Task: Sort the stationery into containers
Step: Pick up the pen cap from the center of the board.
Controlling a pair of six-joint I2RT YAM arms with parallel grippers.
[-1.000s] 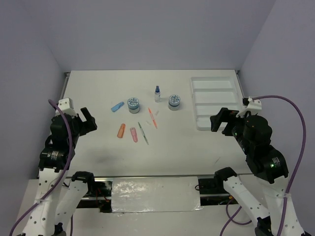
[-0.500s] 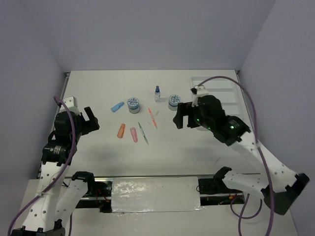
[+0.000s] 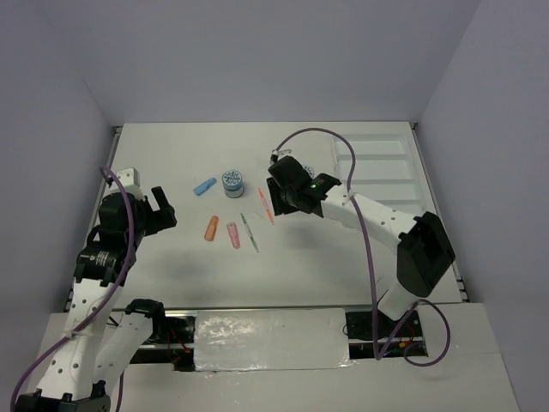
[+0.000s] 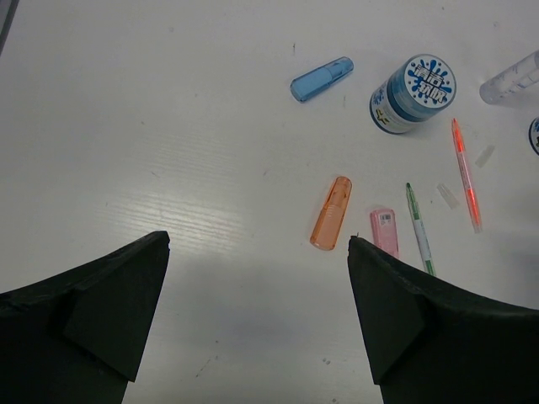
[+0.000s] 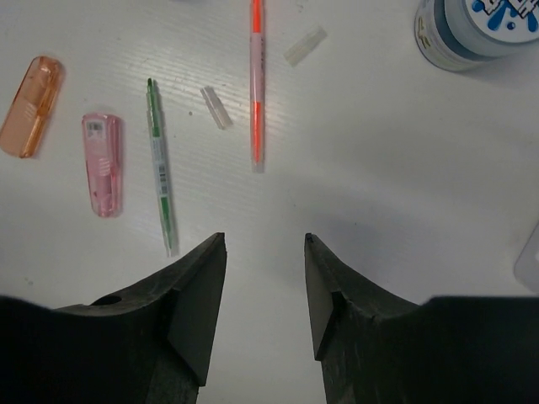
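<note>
At 9 o'clock of the tabletop point(image 3: 171, 154): left pincer point(image 4: 258, 238), released, jaws spread wide, well apart from the stationery. Near the centre: right pincer point(image 5: 265, 237), likewise released, jaws parted by a narrower gap over bare surface, just at 6 o'clock of the orange-red pen point(image 5: 256, 80) in its wrist view. Beside that pen, two small clear bits point(image 5: 216, 107).

Around the middle: blue piece point(image 3: 204, 186), with a jar point(image 3: 232, 182) at its 3 o'clock. Toward 6 o'clock of that jar, side by side: orange piece point(image 3: 211, 227), pink piece point(image 3: 233, 234), green pen point(image 3: 250, 232). At 1 o'clock of the orange-red pen: second jar point(image 5: 476, 29), with the clear bottle point(image 4: 509, 77) near it. At 2 o'clock of the tabletop: white tray point(image 3: 382, 146), well apart from all the stationery.
</note>
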